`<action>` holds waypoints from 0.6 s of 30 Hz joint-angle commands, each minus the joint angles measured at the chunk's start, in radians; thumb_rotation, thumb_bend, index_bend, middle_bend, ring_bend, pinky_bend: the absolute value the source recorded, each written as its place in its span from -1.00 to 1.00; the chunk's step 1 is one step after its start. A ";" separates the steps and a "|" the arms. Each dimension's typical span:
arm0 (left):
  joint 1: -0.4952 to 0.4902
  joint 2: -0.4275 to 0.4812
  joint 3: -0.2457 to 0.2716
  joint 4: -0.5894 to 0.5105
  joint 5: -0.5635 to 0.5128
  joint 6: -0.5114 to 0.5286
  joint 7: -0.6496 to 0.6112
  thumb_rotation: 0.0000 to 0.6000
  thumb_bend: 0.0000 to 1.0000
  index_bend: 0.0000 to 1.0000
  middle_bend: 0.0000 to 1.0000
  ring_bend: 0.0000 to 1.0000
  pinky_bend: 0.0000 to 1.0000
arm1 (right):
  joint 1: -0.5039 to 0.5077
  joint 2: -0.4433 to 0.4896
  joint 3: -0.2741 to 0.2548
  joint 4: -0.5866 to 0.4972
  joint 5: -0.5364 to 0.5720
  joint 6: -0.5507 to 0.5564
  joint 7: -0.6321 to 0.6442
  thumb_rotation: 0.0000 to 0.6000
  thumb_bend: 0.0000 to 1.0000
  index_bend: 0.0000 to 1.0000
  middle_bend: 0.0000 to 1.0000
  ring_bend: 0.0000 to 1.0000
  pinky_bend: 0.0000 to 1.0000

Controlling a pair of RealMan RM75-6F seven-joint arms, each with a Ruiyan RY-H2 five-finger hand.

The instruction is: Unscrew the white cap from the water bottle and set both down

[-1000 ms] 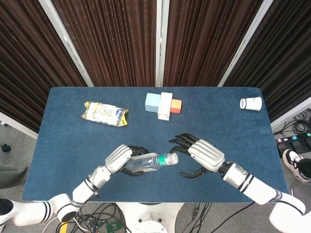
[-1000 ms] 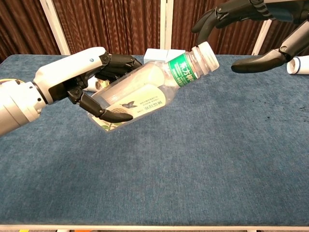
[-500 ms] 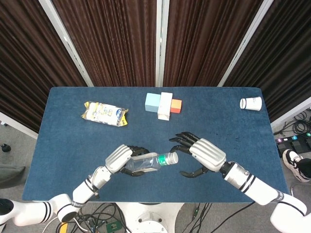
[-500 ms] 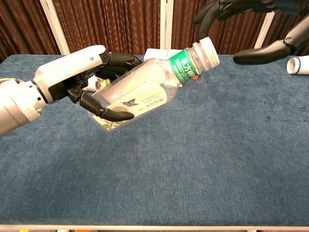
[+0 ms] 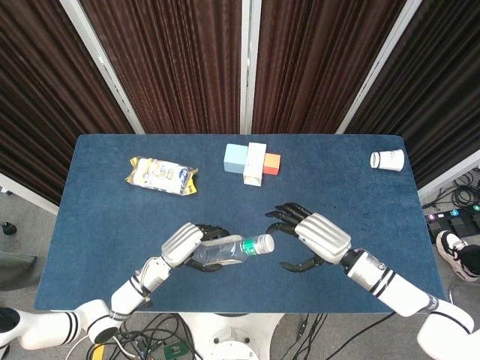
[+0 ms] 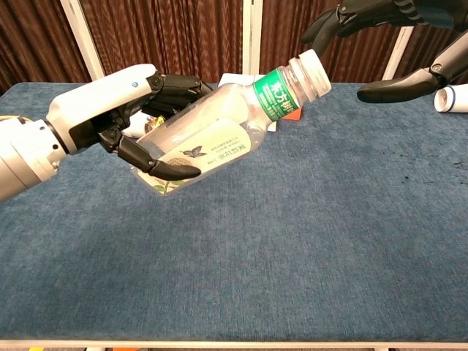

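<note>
Spanning the whole workspace, the table (image 5: 97,225) carries a matte blue felt-like covering, with dark pleated curtains behind it. Above its near edge the left hand (image 5: 182,244) grips the water bottle (image 6: 212,139) around the body, fingers and thumb wrapped on the clear ribbed plastic, holding it off the surface and tilted neck-up toward the other arm, apparently to present the closure for unscrewing. The right hand (image 5: 319,238) hovers just beside the neck, fingers spread and curved with nothing between them, not touching; it looks poised to close on the cap. The bottle is transparent, with a pale printed label and a green band below the neck. At the far side lie a crinkled yellow-and-white snack packet (image 5: 161,175), a cluster of blue, white and orange boxes (image 5: 253,161), and a tipped white paper cup (image 5: 387,160). The white cap (image 6: 313,73), ridged and round, is on the bottle.
</note>
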 commanded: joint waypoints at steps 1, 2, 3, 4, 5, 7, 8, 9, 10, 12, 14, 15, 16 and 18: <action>-0.001 -0.001 0.000 0.001 -0.001 -0.002 0.001 1.00 -0.05 0.07 0.11 -0.03 0.19 | 0.001 0.001 0.001 -0.002 -0.003 0.002 0.001 0.43 -0.59 -0.45 -0.83 -1.00 -1.00; -0.001 -0.001 0.000 0.001 -0.002 -0.003 0.001 1.00 -0.05 0.07 0.11 -0.03 0.19 | 0.001 0.001 0.001 -0.003 -0.006 0.004 0.002 0.43 -0.58 -0.45 -0.83 -1.00 -1.00; -0.001 -0.001 0.001 0.001 -0.003 -0.004 0.001 1.00 -0.05 0.07 0.11 -0.03 0.19 | 0.002 0.002 0.001 -0.004 -0.008 0.006 0.003 0.43 -0.58 -0.45 -0.83 -1.00 -1.00; -0.001 -0.001 0.001 0.002 -0.003 -0.004 0.002 1.00 -0.05 0.07 0.11 -0.03 0.19 | 0.002 0.003 0.001 -0.005 -0.009 0.007 0.004 0.43 -0.58 -0.45 -0.83 -1.00 -1.00; 0.000 -0.001 0.001 0.002 -0.004 -0.004 0.002 1.00 -0.05 0.07 0.11 -0.03 0.19 | 0.002 0.003 0.001 -0.005 -0.011 0.007 0.004 0.43 -0.58 -0.45 -0.83 -1.00 -1.00; -0.001 -0.001 0.001 0.002 -0.005 -0.005 0.002 1.00 -0.05 0.07 0.11 -0.03 0.19 | 0.003 0.004 0.000 -0.007 -0.014 0.008 0.006 0.43 -0.58 -0.45 -0.83 -1.00 -1.00; -0.001 -0.001 0.001 0.003 -0.006 -0.006 0.002 1.00 -0.05 0.07 0.11 -0.03 0.19 | 0.004 0.005 0.000 -0.008 -0.016 0.008 0.006 0.43 -0.58 -0.45 -0.83 -1.00 -1.00; -0.001 -0.001 0.001 0.003 -0.006 -0.006 0.002 1.00 -0.05 0.07 0.11 -0.03 0.19 | 0.004 0.005 -0.001 -0.008 -0.017 0.008 0.007 0.43 -0.58 -0.45 -0.83 -1.00 -1.00; -0.001 -0.001 0.001 0.003 -0.006 -0.006 0.002 1.00 -0.05 0.07 0.11 -0.03 0.19 | 0.004 0.005 -0.001 -0.009 -0.019 0.009 0.008 0.43 -0.58 -0.45 -0.83 -1.00 -1.00; -0.001 -0.002 0.001 0.005 -0.006 -0.008 0.002 1.00 -0.05 0.07 0.11 -0.03 0.19 | 0.005 0.005 -0.002 -0.009 -0.021 0.010 0.010 0.43 -0.58 -0.45 -0.83 -1.00 -1.00; -0.001 -0.003 0.001 0.005 -0.007 -0.007 -0.001 1.00 -0.05 0.07 0.11 -0.03 0.19 | 0.005 0.006 -0.003 -0.011 -0.024 0.011 0.012 0.43 -0.58 -0.45 -0.83 -1.00 -1.00; -0.001 -0.003 0.001 0.006 -0.006 -0.007 -0.001 1.00 -0.05 0.07 0.11 -0.03 0.19 | 0.005 0.006 -0.004 -0.012 -0.026 0.011 0.014 0.43 -0.58 -0.45 -0.83 -1.00 -1.00; -0.001 -0.003 0.001 0.007 -0.006 -0.006 0.000 1.00 -0.05 0.07 0.11 -0.03 0.19 | 0.006 0.007 -0.005 -0.013 -0.028 0.011 0.015 0.43 -0.58 -0.45 -0.83 -1.00 -1.00; -0.001 -0.004 0.002 0.009 -0.007 -0.007 0.000 1.00 -0.05 0.07 0.11 -0.03 0.19 | 0.005 0.007 -0.007 -0.014 -0.033 0.015 0.016 0.43 -0.58 -0.45 -0.83 -1.00 -1.00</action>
